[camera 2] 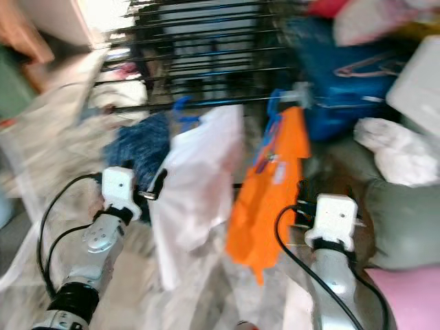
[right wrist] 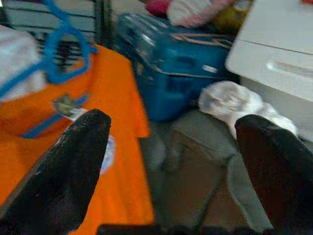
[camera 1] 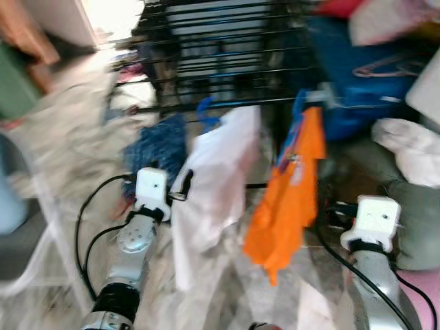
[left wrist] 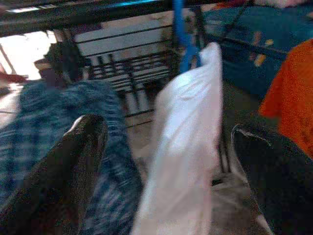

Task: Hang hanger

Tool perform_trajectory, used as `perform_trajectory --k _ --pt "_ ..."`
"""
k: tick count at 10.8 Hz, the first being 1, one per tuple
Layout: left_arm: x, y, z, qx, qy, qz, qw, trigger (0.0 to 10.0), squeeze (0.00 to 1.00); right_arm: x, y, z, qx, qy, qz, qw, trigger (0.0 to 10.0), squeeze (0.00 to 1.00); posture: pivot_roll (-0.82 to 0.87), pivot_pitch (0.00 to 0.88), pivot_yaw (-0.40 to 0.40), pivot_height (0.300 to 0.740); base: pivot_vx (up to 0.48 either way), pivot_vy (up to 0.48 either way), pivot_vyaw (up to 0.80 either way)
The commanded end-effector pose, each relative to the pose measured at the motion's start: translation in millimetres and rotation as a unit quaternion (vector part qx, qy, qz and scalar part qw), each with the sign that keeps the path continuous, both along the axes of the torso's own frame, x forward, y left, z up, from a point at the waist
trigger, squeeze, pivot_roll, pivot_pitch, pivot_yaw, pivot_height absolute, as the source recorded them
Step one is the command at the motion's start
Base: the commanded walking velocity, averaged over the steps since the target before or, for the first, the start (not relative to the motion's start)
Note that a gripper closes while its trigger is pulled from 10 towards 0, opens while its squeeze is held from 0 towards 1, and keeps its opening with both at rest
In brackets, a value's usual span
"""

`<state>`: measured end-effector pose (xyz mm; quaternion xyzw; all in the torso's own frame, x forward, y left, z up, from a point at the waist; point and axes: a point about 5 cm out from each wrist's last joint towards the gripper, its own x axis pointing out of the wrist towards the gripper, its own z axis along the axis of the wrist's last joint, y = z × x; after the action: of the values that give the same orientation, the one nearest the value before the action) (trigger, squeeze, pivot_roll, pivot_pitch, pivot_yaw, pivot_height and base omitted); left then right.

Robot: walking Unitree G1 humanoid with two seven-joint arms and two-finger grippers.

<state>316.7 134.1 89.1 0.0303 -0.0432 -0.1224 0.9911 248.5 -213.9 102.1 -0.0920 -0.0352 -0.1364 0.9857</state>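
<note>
Listing by size, largest first: a black drying rack of horizontal bars stood at the far side of the blurred scene, with a blue storage box beside it toward the robot's right and a white cabinet further right. On the rack's near bar hung a white garment on a blue hanger, and next to it, on the robot's right, an orange shirt on a second blue hanger; both hooks appeared seated on the bar, though blur left that uncertain. A blue checked cloth draped beside the white garment on the robot's left. A pale bundle of fabric lay on a grey cushion low on the right. Left claw: raised just before the white garment, fingers spread wide, holding nothing. Right claw: raised beside the orange shirt, fingers likewise apart and empty. Judgement: hanging seemed done or nearly so. Risk noted: with both claws this close to loose fabric, a finger could snag a hem while pulling back and drag a hanger off the bar; the black cables trailing from the wrists could also catch on the garments or the rack.
</note>
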Motion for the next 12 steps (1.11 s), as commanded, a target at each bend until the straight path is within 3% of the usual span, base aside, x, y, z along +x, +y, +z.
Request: perform_trajectory --k 1,5,9,12 --pt "-1.6 7.6 -1.2 0.001 0.006 0.006 1.0 10.0 0.0 -0.5 6.1 1.7 0.006 -0.003 0.007 1.0 10.0 0.0 -0.28 0.147 0.115 0.74 0.307 0.0 -0.55" --pt "-5.7 5.7 -3.4 0.002 0.013 -0.008 1.0 10.0 0.0 -4.8 8.0 -3.1 0.008 0.005 0.002 1.0 10.0 0.0 -0.28 0.168 0.122 0.74 0.28 0.0 0.0" --pt "-9.9 3.7 -7.2 0.006 0.026 -0.025 0.999 10.0 0.0 -7.1 7.7 -3.8 0.009 0.008 -0.002 1.0 10.0 0.0 -0.28 0.19 0.122 0.74 0.061 0.0 0.0" --pt "-12.2 -1.2 -7.2 0.009 0.028 -0.047 0.998 10.0 0.0 7.3 7.7 15.1 0.012 -0.016 0.0 1.0 10.0 0.0 -0.28 0.203 0.122 0.74 0.0 0.0 0.0"
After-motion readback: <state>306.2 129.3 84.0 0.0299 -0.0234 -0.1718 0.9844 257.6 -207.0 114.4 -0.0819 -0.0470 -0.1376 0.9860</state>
